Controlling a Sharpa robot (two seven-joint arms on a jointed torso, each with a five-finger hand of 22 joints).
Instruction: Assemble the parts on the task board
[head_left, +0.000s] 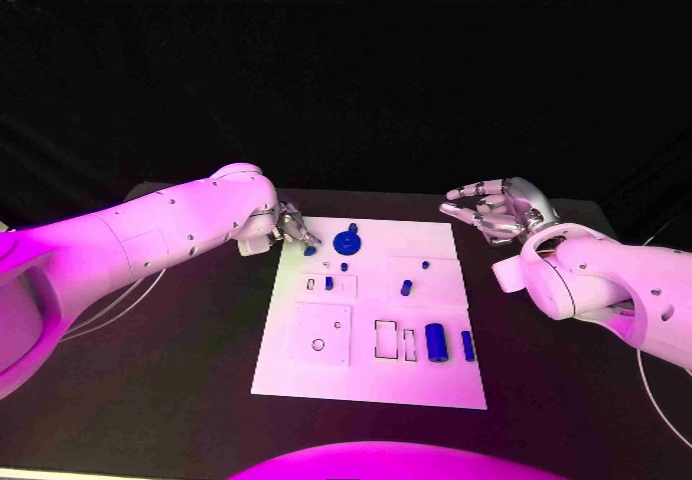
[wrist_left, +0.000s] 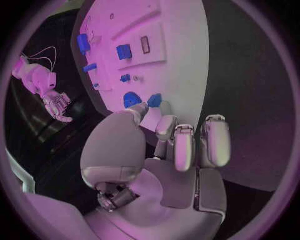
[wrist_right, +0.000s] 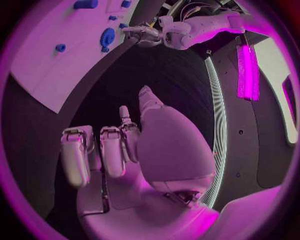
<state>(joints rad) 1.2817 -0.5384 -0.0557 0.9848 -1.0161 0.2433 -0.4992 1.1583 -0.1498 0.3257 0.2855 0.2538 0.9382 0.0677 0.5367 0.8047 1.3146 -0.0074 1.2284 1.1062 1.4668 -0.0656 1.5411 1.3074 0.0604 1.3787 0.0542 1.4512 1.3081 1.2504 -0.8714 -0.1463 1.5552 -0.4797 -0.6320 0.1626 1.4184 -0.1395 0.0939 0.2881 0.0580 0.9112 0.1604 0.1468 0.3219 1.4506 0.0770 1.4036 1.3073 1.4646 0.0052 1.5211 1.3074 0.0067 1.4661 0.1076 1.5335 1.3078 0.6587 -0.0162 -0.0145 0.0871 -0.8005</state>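
The white task board lies mid-table. At its far edge sits a blue gear-shaped part, with a small blue piece to its left. My left hand hovers at the board's far left corner, fingertips just short of the gear, holding that small piece. Small blue pegs stand mid-board, and a blue cylinder and a thinner bar lie near the right edge. My right hand is raised beyond the far right corner, fingers loosely curled and empty.
Rectangular cut-outs and a round hole mark the board's near half. Black tabletop surrounds the board on all sides. A thin cable trails off the left arm over the table's left part.
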